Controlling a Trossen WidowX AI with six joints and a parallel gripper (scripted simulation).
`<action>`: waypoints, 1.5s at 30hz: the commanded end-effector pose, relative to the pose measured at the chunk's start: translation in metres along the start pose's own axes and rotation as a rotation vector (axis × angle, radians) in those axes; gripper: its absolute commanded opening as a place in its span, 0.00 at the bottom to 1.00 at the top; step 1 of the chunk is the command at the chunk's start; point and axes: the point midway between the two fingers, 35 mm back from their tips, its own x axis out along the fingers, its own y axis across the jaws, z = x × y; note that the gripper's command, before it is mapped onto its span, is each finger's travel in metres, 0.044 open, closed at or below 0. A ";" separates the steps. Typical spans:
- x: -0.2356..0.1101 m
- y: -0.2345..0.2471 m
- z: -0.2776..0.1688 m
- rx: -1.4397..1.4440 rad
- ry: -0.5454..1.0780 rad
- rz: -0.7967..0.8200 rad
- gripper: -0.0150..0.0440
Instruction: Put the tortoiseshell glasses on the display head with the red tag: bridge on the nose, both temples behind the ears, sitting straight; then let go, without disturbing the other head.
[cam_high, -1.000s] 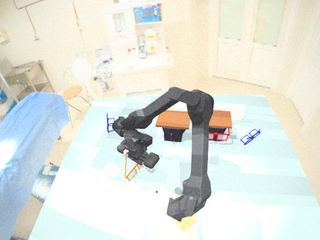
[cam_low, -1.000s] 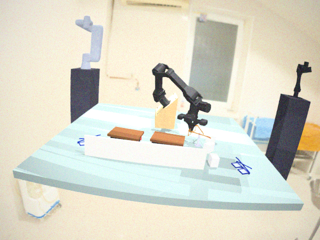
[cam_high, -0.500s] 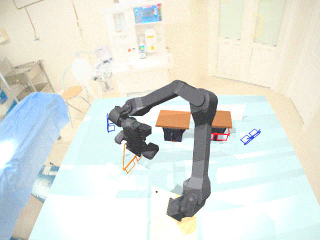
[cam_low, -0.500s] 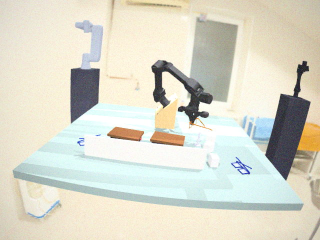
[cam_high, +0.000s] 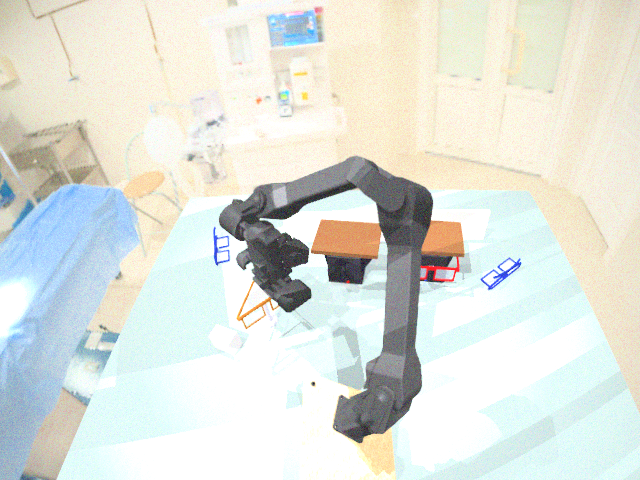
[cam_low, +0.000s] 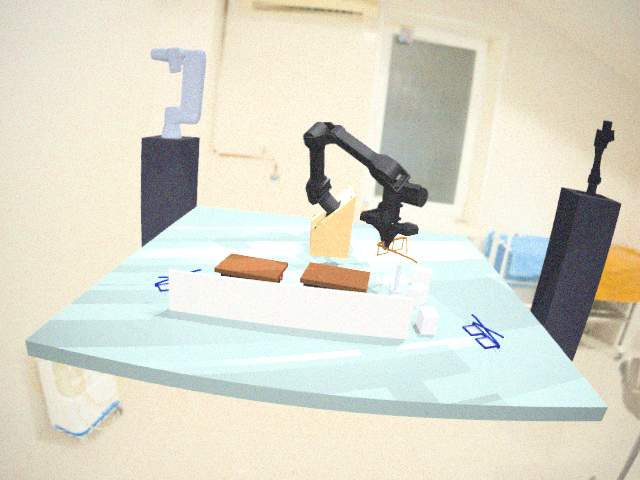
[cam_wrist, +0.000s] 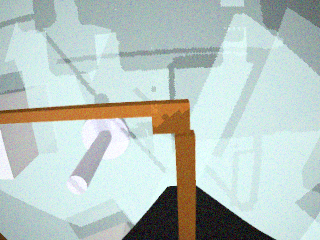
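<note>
The tortoiseshell glasses show as a thin orange frame. They hang from my gripper, which is shut on them, above the table left of the two heads. In the wrist view one orange bar runs up from between the fingers to a corner, and another runs left from there. The two display heads are dark blocks with brown tops. The left head has a small red mark low on its front. The right head is partly hidden by my arm.
Red glasses sit at the right head. Blue glasses lie at the far left and at the right. A long white wall stands behind the heads. Small white blocks and a pale cylinder lie below my gripper.
</note>
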 end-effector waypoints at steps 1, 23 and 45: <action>0.000 0.009 0.009 0.140 -0.006 -0.001 0.25; 0.061 0.014 0.016 0.233 -0.009 -0.003 0.25; 0.061 0.000 0.021 0.232 -0.010 -0.003 0.25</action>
